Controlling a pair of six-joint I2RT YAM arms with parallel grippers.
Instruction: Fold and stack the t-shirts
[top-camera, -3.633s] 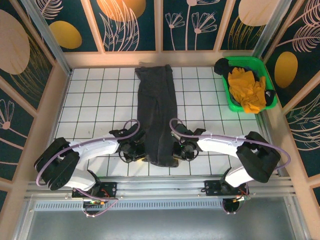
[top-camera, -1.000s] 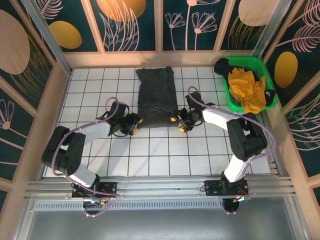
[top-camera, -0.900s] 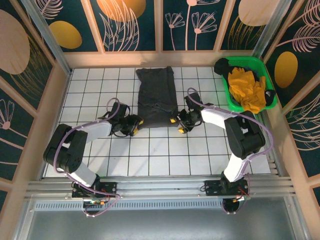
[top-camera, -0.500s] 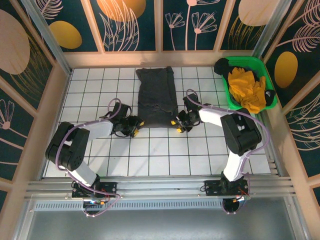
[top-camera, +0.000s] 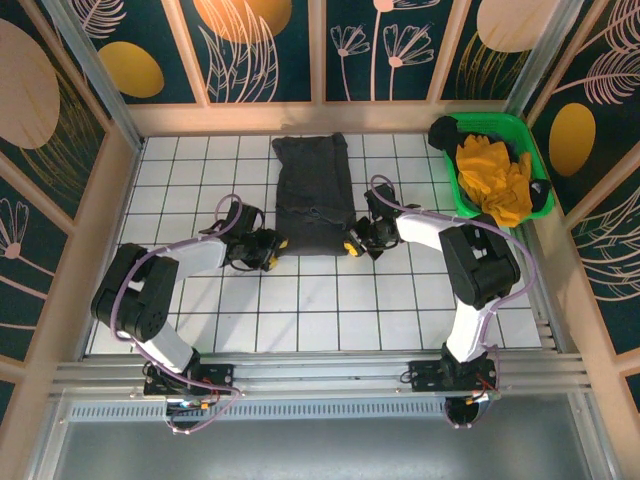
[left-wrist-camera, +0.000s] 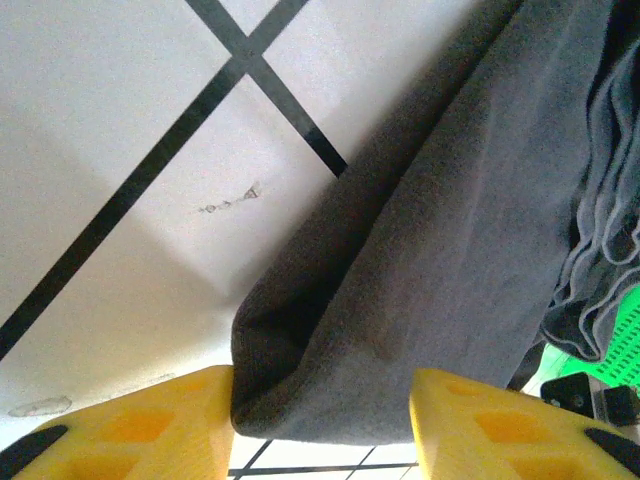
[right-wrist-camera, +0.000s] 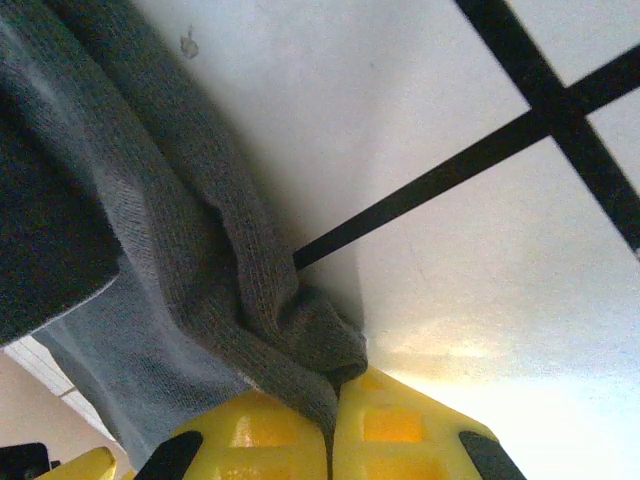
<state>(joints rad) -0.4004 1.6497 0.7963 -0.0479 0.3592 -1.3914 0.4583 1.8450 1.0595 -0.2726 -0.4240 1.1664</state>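
Pinching the near right corner of the folded charcoal t-shirt (top-camera: 313, 195), the right hand (top-camera: 354, 243) is clamped tight; the left hand (top-camera: 272, 248) straddles the near left corner, fingers apart.

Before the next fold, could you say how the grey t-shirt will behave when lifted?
Probably floppy: the grey t-shirt bunches in the jaws of the right gripper. Likely to sag and unfold, as its layers lie loose.

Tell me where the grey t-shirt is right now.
From above, the folded grey t-shirt lies toward the far wall, between the left gripper and right gripper, left of the green bin.
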